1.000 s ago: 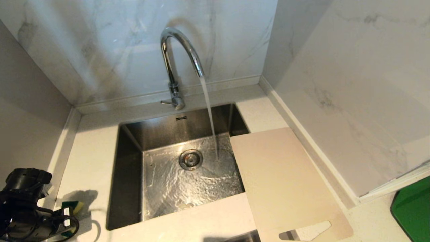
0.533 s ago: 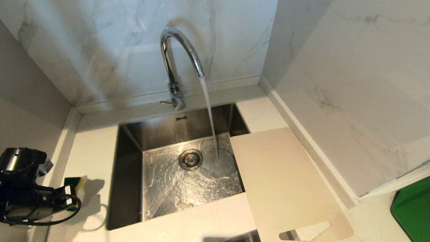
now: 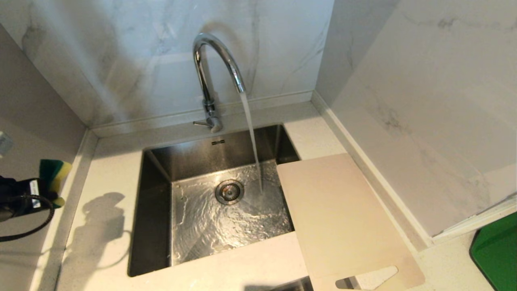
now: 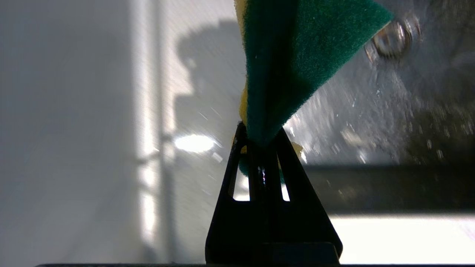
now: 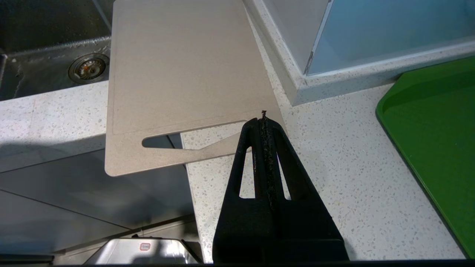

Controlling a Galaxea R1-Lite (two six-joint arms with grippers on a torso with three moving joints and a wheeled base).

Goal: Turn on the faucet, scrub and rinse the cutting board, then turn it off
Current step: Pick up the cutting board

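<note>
Sponge gripped, ready for scrubbing

Left gripper (image 4: 262, 141) jaws pinch the sponge (image 4: 297, 55); cutting board (image 3: 343, 218) lies well right, bridging the sink (image 3: 155, 161) rim beside the faucet (image 3: 210, 72) stream.

- Sink (image 3: 155, 210): a steel basin sunk into the bench, with wet rippling water over its floor.
- Drain (image 3: 229, 191): a round strainer in the middle of the sink floor.
- Bench (image 3: 109, 173): pale speckled stone around the sink on all sides.
- Sponge (image 3: 54, 171): green and yellow, up in the air to the left of the sink, over the bench's left edge.
- Green tray (image 3: 497, 252): on the bench, well to the right of the sink.
- Marble wall (image 3: 141, 60): white with grey veins, rising behind the sink.
</note>
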